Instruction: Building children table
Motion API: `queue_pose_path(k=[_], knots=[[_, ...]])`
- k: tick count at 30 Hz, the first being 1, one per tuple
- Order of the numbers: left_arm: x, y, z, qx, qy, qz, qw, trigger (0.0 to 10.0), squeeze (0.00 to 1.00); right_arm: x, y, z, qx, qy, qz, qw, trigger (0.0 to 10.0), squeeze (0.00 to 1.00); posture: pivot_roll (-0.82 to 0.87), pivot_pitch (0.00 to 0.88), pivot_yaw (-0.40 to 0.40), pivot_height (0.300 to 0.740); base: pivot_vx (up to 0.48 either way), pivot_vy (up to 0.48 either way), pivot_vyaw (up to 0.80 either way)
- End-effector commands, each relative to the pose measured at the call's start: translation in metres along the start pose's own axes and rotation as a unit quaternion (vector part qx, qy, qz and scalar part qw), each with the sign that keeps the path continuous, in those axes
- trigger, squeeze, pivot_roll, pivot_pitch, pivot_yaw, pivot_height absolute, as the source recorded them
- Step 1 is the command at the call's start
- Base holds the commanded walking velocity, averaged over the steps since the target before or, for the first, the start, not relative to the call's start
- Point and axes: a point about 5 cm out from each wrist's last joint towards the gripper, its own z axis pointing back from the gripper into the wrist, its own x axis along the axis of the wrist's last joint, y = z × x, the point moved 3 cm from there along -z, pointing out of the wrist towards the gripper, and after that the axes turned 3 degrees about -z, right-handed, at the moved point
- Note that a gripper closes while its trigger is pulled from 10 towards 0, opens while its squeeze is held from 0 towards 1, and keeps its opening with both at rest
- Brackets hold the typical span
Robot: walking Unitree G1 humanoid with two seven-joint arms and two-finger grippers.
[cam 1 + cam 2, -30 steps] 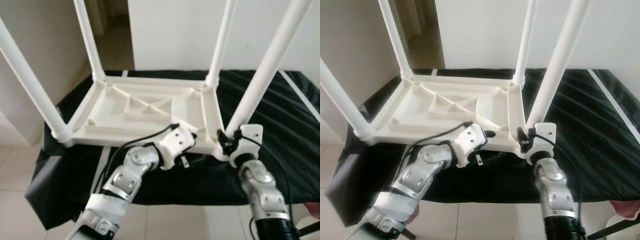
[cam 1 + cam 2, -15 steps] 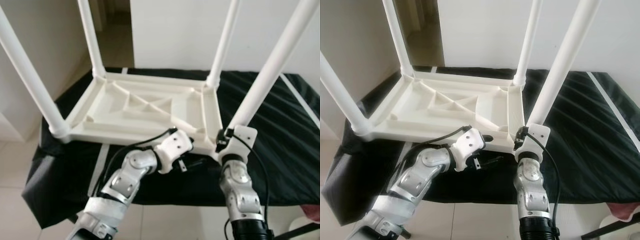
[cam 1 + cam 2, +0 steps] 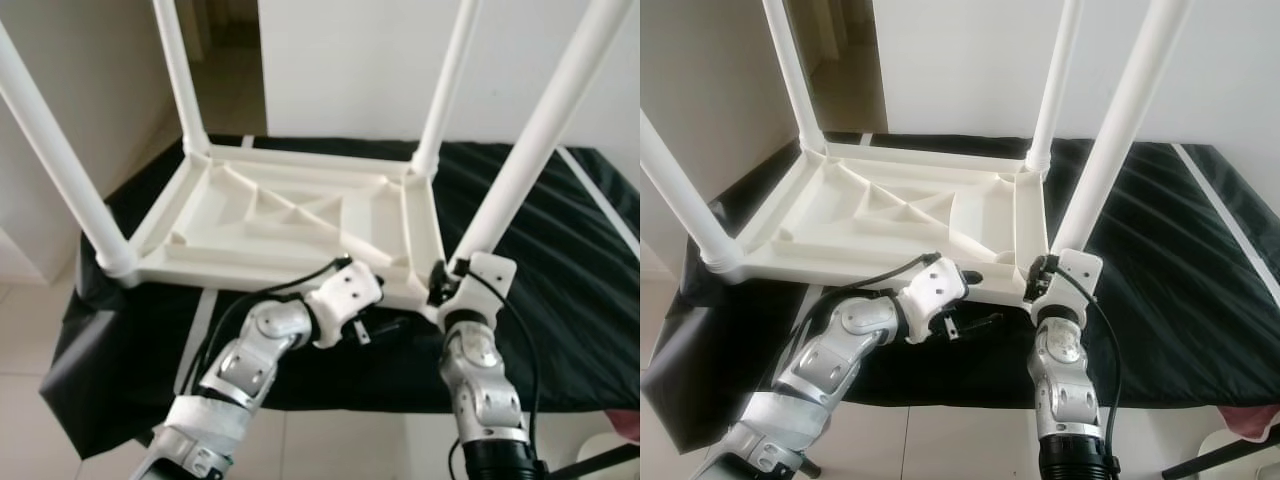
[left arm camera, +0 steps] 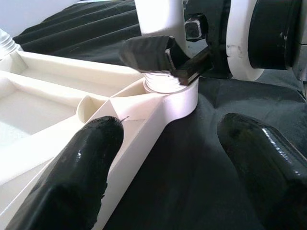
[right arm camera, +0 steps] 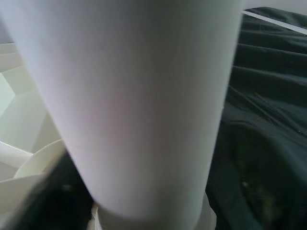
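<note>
Gripping: my right gripper (image 4: 168, 60) stays pinched on the near-right leg (image 3: 530, 150) at its socket
Table (image 3: 290, 215): upside down on black cloth (image 3: 560, 250)
Left gripper (image 4: 168, 158): spread beside that corner's rim
Change: barely any; leg seated, likely tightening

Support surface: low platform covered by a black cloth (image 3: 560, 250), wrinkled, draped over the near edge and hanging at the near left corner. Pale stripes run across the cloth at the far right. Lying directly on it: a white plastic table (image 3: 290, 225), upside down, underside ribs showing, four legs pointing up. Tiled floor (image 3: 40, 320) around the platform.
</note>
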Motion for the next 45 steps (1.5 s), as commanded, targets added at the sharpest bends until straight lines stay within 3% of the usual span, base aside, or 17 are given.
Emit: queue_pose_path(k=[1, 9, 11, 14, 15, 16, 26, 31, 39, 40, 41, 42, 43, 45], knots=[[-0.001, 0.005, 0.002, 0.035, 0.003, -0.004, 0.999, 10.0, 0.0, -0.006, -0.001, 0.002, 0.005, 0.007, -0.005, 1.0, 10.0, 1.0, 0.03, 0.0, -0.023, 0.74, 0.0, 0.0, 0.0], [-0.002, 0.005, 0.002, 0.035, 0.006, -0.007, 0.999, 10.0, 0.0, -0.002, -0.003, 0.001, 0.054, -0.003, 0.001, 0.999, 10.0, 1.0, 0.03, 0.0, -0.022, 0.74, 0.0, 0.0, 0.0], [-0.003, 0.005, 0.003, 0.039, 0.008, -0.014, 0.999, 10.0, 0.0, -0.005, -0.007, 0.003, 0.107, -0.008, 0.027, 0.994, 10.0, 1.0, 0.04, 0.0, -0.027, 0.74, 0.0, 0.0, 0.0], [-0.003, 0.005, 0.003, 0.042, 0.007, -0.018, 0.999, 10.0, 0.0, -0.006, -0.007, 0.004, 0.122, -0.009, 0.034, 0.992, 10.0, 1.0, 0.04, 0.0, -0.027, 0.74, 0.0, 0.0, 0.0], [-0.002, 0.006, 0.004, 0.043, 0.004, -0.016, 0.999, 10.0, 0.0, -0.007, -0.009, 0.004, 0.132, -0.008, 0.036, 0.991, 10.0, 0.3, 0.04, 0.0, -0.024, 0.74, 0.0, 0.0, 0.0], [-0.002, 0.007, 0.004, 0.041, 0.0, -0.014, 0.999, 10.0, 0.0, -0.007, -0.01, 0.003, 0.147, -0.01, 0.039, 0.988, 10.0, 0.0, 0.04, 0.0, -0.02, 0.74, 0.0, 0.0, 0.0], [-0.003, 0.009, 0.0, 0.054, -0.008, -0.006, 0.998, 10.0, 0.0, -0.006, -0.018, 0.0, 0.215, -0.014, 0.078, 0.973, 10.0, 0.0, 0.05, 0.0, -0.009, 0.74, 0.0, 0.0, 0.0], [-0.006, 0.002, -0.003, 0.039, -0.011, 0.059, 0.997, 10.0, 0.0, -0.008, -0.019, -0.002, 0.259, -0.01, 0.096, 0.961, 10.0, 0.0, 0.05, 0.0, -0.001, 0.74, 0.0, 0.0, 0.0], [-0.013, -0.004, 0.001, 0.021, 0.003, 0.044, 0.999, 10.0, 0.0, 0.002, -0.012, -0.007, 0.323, -0.018, 0.113, 0.94, 10.0, 0.0, 0.05, 0.0, 0.009, 0.74, 0.0, 0.0, 0.0], [-0.014, -0.004, 0.002, 0.02, 0.008, 0.041, 0.999, 10.0, 0.0, 0.004, -0.012, -0.009, 0.327, -0.022, 0.117, 0.937, 7.1, 0.0, 0.05, 0.0, 0.008, 0.74, 0.0, 0.0, 0.0], [-0.016, -0.003, 0.003, 0.02, 0.012, 0.038, 0.999, 10.0, 0.0, 0.006, -0.013, -0.01, 0.328, -0.023, 0.119, 0.937, 5.3, 0.0, 0.05, 0.0, 0.008, 0.74, 0.0, 0.0, 0.0], [-0.016, -0.002, 0.003, 0.021, 0.014, 0.036, 0.999, 10.0, 0.0, 0.006, -0.013, -0.011, 0.328, -0.025, 0.12, 0.937, 4.8, 0.0, 0.05, 0.0, 0.008, 0.74, 0.0, 0.0, 0.0], [-0.017, 0.0, 0.004, 0.025, 0.015, 0.038, 0.999, 10.0, 0.0, 0.007, -0.015, -0.012, 0.326, -0.027, 0.125, 0.937, 1.7, 0.0, 0.05, 0.0, 0.01, 0.74, 0.0, 0.0, 0.0], [-0.017, 0.0, 0.004, 0.026, 0.016, 0.039, 0.999, 10.0, 0.0, 0.007, -0.016, -0.012, 0.327, -0.028, 0.126, 0.936, 1.7, 0.0, 0.05, 0.0, 0.01, 0.74, 0.0, 0.0, 0.0]])
